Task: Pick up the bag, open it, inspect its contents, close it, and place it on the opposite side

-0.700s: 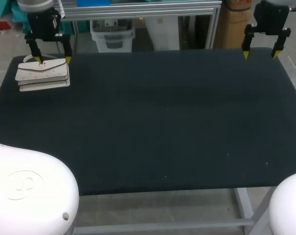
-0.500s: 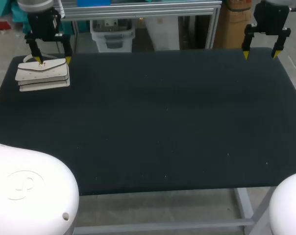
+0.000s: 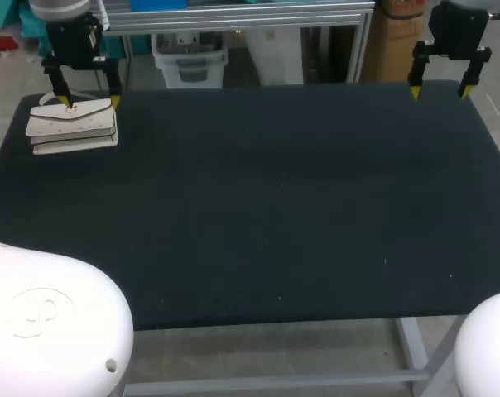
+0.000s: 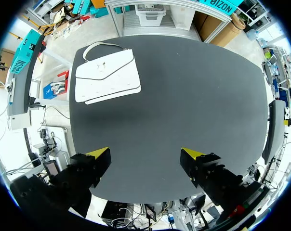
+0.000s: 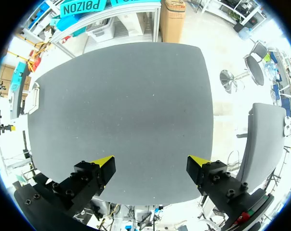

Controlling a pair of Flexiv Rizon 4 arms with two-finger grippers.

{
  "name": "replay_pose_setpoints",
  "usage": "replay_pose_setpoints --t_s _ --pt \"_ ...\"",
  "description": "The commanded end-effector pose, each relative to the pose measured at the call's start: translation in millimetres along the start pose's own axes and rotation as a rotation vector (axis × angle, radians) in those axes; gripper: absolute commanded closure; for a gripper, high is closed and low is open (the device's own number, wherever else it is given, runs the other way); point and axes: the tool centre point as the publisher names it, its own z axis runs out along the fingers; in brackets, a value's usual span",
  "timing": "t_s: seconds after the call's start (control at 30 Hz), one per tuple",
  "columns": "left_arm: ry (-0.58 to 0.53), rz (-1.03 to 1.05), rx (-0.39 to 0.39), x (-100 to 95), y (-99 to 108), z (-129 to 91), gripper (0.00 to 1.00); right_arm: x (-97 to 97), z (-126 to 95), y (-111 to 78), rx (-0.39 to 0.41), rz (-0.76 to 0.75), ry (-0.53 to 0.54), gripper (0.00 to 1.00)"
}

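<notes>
A white flap handbag (image 3: 72,126) with a short handle lies flat and closed at the far left corner of the dark table (image 3: 258,207). My left gripper (image 3: 90,102) hangs open high above it; in the left wrist view the bag (image 4: 107,74) lies far ahead of the open gripper (image 4: 145,156), off to one side. My right gripper (image 3: 439,91) hangs open above the far right corner, with nothing between its fingers. In the right wrist view the bag (image 5: 32,97) shows only as a thin white sliver at the table's left edge, distant from that gripper (image 5: 151,163).
Dark cloth covers the whole table top. The table's edges lie just beyond both grippers at the far side.
</notes>
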Motion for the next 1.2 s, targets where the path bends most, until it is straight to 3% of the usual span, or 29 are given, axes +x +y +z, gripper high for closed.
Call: replay_pose_setpoints --t_s 0.03,0.27,0.57,0.73,0.83,1.2 --pt "0.02 0.005 0.026 -9.0 3.0 -2.7 0.0 12.8 0.2 -4.1 -0.09 -0.19 0.011 0.0" --pt "0.117 0.022 0.053 -31.4 1.6 -2.3 0.0 32.3 5.1 -11.6 -0.257 -0.622 -0.028 0.0" --pt "0.301 -0.002 0.02 -61.9 -8.5 11.6 0.0 31.6 11.2 -31.1 -0.463 -1.028 0.044 0.0" --pt "0.368 -0.031 0.012 -69.8 -10.2 17.6 0.0 26.3 16.3 -37.5 -0.515 -1.146 0.137 0.0" --pt "0.393 -0.05 0.002 -72.1 -13.9 20.3 0.0 30.1 20.9 -40.4 -0.498 -1.209 0.198 0.0" --pt "0.381 -0.056 -0.003 -72.9 -15.2 20.8 0.0 30.1 20.9 -40.4 -0.498 -1.209 0.198 0.0"
